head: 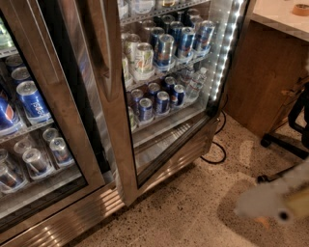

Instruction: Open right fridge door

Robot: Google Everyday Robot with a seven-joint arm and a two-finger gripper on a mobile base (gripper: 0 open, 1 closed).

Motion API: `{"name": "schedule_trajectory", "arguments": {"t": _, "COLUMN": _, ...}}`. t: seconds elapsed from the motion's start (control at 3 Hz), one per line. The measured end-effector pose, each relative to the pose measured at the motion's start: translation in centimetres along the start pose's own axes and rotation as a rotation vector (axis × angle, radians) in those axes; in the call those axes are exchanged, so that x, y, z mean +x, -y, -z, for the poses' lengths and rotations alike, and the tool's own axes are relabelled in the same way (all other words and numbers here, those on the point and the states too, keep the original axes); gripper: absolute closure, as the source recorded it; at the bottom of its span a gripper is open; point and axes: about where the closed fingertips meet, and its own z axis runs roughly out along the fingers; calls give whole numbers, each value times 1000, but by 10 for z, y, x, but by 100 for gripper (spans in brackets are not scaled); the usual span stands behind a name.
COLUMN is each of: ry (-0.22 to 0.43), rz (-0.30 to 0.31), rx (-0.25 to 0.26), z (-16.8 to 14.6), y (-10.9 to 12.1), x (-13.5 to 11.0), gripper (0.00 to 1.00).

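Observation:
The fridge (67, 217) is a two-door steel drinks cooler with a ribbed grille at its base. The right fridge door (113, 144) has a glass pane over shelves of cans and a long vertical handle (104, 53). It stands slightly ajar: its left edge sticks out from the cabinet, with a dark gap (72, 96) between it and the left door. The left door (48, 96) is closed over blue Pepsi cans (31, 101). My gripper (275, 202) is a pale blurred shape low at the right, over the floor and well apart from the door and handle.
A wooden counter side (270, 72) with a pale top and a tape roll (301, 8) stands right of the fridge. A black chair base (289, 140) and a black cable (217, 149) lie on the speckled floor (193, 212).

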Motion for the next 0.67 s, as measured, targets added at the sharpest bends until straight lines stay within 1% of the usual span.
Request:
{"name": "schedule_trajectory", "arguments": {"t": 0.33, "ry": 0, "rz": 0, "rx": 0, "z": 0, "y": 0, "x": 0, "gripper": 0}}
{"name": "schedule_trajectory", "arguments": {"t": 0.67, "ry": 38, "rz": -30, "rx": 12, "z": -6, "y": -14, "x": 11, "gripper": 0}}
